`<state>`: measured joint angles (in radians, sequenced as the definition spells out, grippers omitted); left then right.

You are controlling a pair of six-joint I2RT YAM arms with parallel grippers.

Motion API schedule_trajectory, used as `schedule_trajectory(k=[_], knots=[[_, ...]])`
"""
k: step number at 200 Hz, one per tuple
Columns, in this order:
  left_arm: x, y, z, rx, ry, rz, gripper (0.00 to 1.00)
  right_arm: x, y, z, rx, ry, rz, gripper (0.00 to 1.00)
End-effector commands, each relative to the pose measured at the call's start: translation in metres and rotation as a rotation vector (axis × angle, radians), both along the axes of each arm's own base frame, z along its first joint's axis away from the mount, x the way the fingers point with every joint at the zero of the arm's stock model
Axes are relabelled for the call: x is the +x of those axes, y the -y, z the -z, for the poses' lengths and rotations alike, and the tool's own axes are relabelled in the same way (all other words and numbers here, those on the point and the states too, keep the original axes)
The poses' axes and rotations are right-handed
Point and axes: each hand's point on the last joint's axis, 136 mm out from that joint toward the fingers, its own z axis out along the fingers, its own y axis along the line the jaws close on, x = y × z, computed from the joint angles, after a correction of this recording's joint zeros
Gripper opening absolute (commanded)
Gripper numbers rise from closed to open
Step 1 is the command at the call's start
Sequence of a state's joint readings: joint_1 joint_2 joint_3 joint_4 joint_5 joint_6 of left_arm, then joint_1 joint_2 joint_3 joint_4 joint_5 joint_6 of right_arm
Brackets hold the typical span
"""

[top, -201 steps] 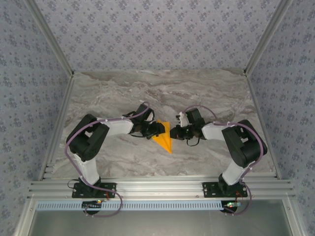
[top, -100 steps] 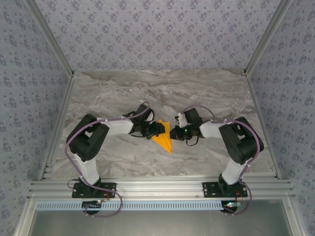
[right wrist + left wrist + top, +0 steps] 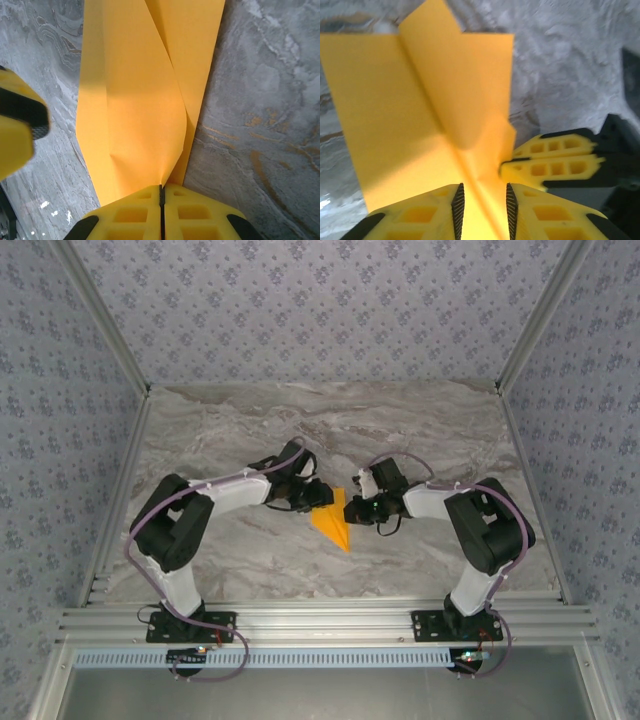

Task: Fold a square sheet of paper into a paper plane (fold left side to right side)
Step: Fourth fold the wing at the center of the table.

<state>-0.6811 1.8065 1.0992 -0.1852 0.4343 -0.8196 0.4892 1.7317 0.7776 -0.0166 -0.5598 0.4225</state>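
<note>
The square sheet of paper is folded into an orange-yellow pointed paper plane [image 3: 333, 524] that lies mid-table, tip toward the near edge. My left gripper [image 3: 320, 496] is at its far left corner. In the left wrist view its jaws [image 3: 483, 187] stand a little apart, with a raised crease of the paper [image 3: 420, 100] running between the pads untouched. My right gripper [image 3: 352, 508] is at the paper's right edge. In the right wrist view it [image 3: 161, 186] is shut on a lifted flap of the paper [image 3: 135, 100]. Its yellow fingers [image 3: 552, 162] show beside the paper's edge.
The grey marbled tabletop [image 3: 420, 430] is bordered by aluminium rails [image 3: 320, 622] at the near edge and by patterned walls on three sides. A left fingertip [image 3: 17, 132] shows at the left in the right wrist view.
The left arm has shifted slightly away from its base and its jaws have narrowed over the crease. The right gripper sank slightly, staying shut on the paper.
</note>
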Motion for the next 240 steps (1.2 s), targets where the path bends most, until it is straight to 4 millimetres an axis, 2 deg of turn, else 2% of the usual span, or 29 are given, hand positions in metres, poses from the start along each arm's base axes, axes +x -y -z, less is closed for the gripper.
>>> schedule_trajectory(k=[1,55,87,130,164,194,221,240], knots=[[0.004,0.013,-0.006,-0.02,0.0,0.041,0.24,-0.015,0.014,0.023,-0.11,-0.061,-0.006,0.09],[0.015,0.023,0.022,0.014,-0.034,0.06,0.23,-0.017,0.015,0.024,-0.125,-0.065,-0.01,0.09],[0.018,0.015,0.041,0.059,-0.054,0.042,0.23,-0.019,0.017,0.025,-0.141,-0.069,-0.01,0.09],[0.005,0.001,0.068,0.112,-0.102,0.024,0.23,-0.017,0.018,0.019,-0.143,-0.046,-0.008,0.09],[-0.008,-0.01,0.085,0.127,-0.136,0.005,0.22,-0.005,0.009,-0.012,-0.075,0.026,-0.007,0.18],[-0.014,-0.015,0.091,0.135,-0.147,-0.003,0.21,0.006,0.011,-0.05,-0.047,0.109,0.015,0.35],[-0.014,-0.015,0.092,0.135,-0.145,-0.003,0.21,-0.004,0.012,-0.065,-0.04,0.115,0.005,0.39],[-0.015,-0.015,0.093,0.136,-0.147,-0.003,0.21,-0.022,-0.005,-0.069,0.039,0.073,-0.037,0.36]])
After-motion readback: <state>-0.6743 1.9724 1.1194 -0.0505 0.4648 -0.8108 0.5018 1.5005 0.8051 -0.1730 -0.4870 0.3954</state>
